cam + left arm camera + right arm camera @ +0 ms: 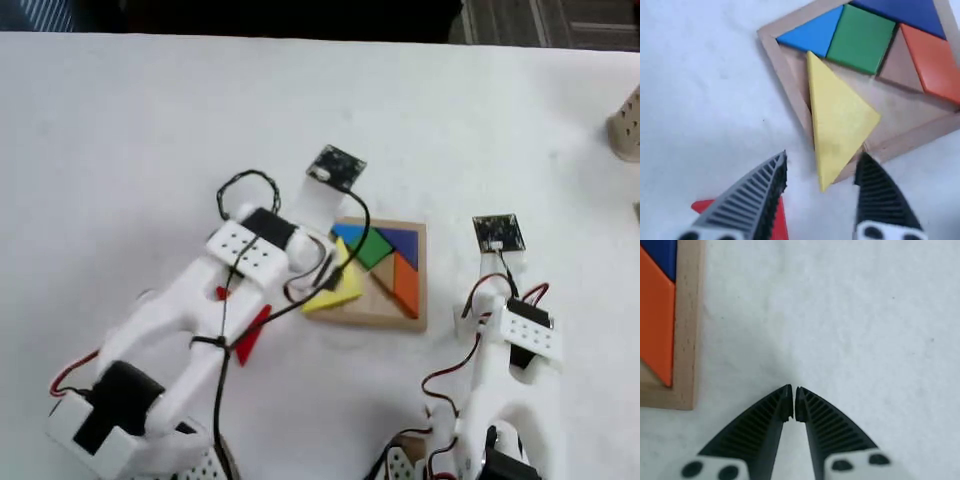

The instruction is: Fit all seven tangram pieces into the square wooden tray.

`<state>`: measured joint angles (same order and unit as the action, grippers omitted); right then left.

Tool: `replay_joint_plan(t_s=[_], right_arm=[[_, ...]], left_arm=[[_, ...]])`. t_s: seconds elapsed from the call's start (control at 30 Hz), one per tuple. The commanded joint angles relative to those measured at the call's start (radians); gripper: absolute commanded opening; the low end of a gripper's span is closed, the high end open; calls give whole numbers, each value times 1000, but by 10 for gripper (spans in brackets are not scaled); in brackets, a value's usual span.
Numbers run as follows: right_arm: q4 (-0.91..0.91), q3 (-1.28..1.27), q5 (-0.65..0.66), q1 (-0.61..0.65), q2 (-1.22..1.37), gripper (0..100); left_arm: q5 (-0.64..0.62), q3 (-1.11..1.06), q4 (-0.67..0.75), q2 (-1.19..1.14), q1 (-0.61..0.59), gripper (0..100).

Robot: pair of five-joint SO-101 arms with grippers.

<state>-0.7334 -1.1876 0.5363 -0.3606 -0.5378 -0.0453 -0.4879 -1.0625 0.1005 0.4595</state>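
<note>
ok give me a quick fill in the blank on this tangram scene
1. The ____ triangle lies tilted over the rim of the tray.
2. The left arm's jaws are ____.
3. The right arm's jaws are ____.
4. A ____ piece lies on the table outside the tray.

Missing words: yellow, open, shut, red.

White table point(140, 120) spreading wide, left to right. At the far right edge, a beige perforated block point(627, 125), partly cut off. Beyond the far edge, dark floor point(260, 14).

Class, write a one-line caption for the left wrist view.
Open left pincer near a yellow triangle lying across the wooden tray's rim; a red piece lies outside.
</note>
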Motion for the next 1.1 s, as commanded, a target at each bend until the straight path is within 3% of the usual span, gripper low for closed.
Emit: replay_joint_plan(t_s=[0.0, 0.17, 0.37, 0.53, 1.07], right_arm=[[-12, 5, 11, 4, -38, 19], [-12, 5, 11, 4, -38, 19], [-12, 5, 11, 4, -38, 19], [-12, 5, 11, 4, -38, 19], [-12, 5, 11, 4, -38, 19]], left_arm=[[63, 3, 0, 53, 12, 36], [78, -21, 15, 53, 45, 25], [78, -153, 178, 54, 159, 20], [78, -173, 206, 51, 243, 20], [77, -138, 242, -61, 249, 20]])
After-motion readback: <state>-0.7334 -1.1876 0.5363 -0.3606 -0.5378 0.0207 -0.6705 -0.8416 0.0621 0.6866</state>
